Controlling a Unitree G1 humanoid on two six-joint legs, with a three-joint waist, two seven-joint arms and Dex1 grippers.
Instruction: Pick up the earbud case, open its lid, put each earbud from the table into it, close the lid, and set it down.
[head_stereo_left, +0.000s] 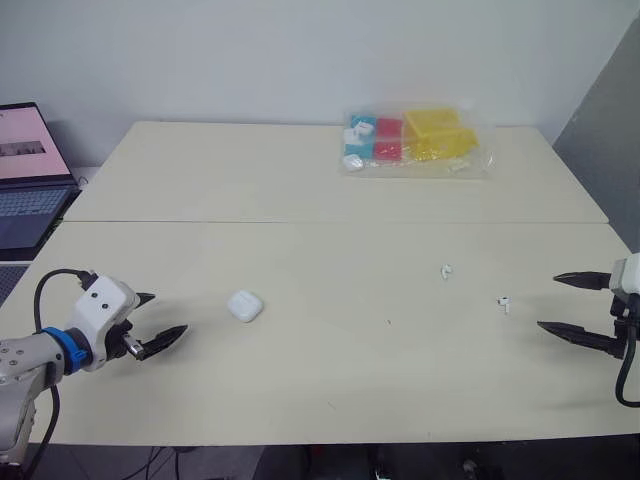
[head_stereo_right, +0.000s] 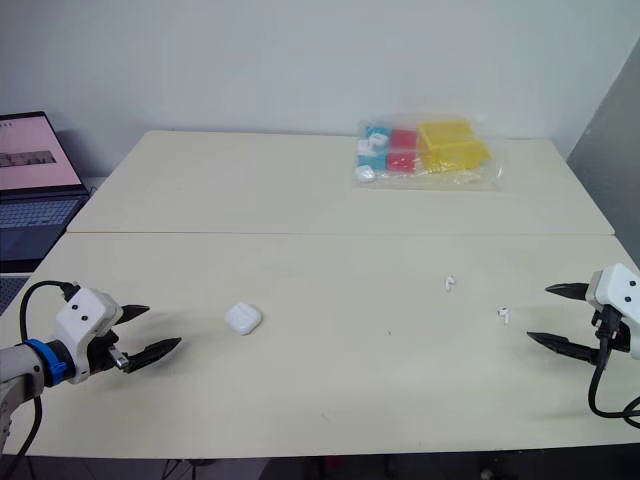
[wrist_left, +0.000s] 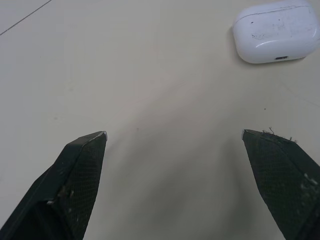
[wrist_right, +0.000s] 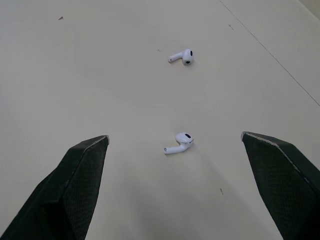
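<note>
Case: the small white rounded plastic earbud case is lying flat on the cream tabletop with its lid shut, and nothing is touching it.
Left claw: the left gripper is hovering low over the tabletop, near the case on the robot's left side. Its two black fingers are standing wide apart, gripping nothing and pointing toward the case.
First earbud: a tiny white stemmed earbud is lying bare on the tabletop, well apart from the case on the robot's right and slightly farther back.
Second earbud: another white stemmed earbud is lying farther still from the case on the same side, apart from the first one.
Right claw: the right gripper is hanging beyond the second earbud, on the far side from the case. Its fingers are spread wide and empty, and its tips are pointing back toward the case.
Bag: a clear plastic bag of yellow, red, blue and white pieces is resting far behind the case, toward the right.
Laptop: an open laptop with a lit pink screen is sitting well away from the case, on the robot's left and off the tabletop.
</note>
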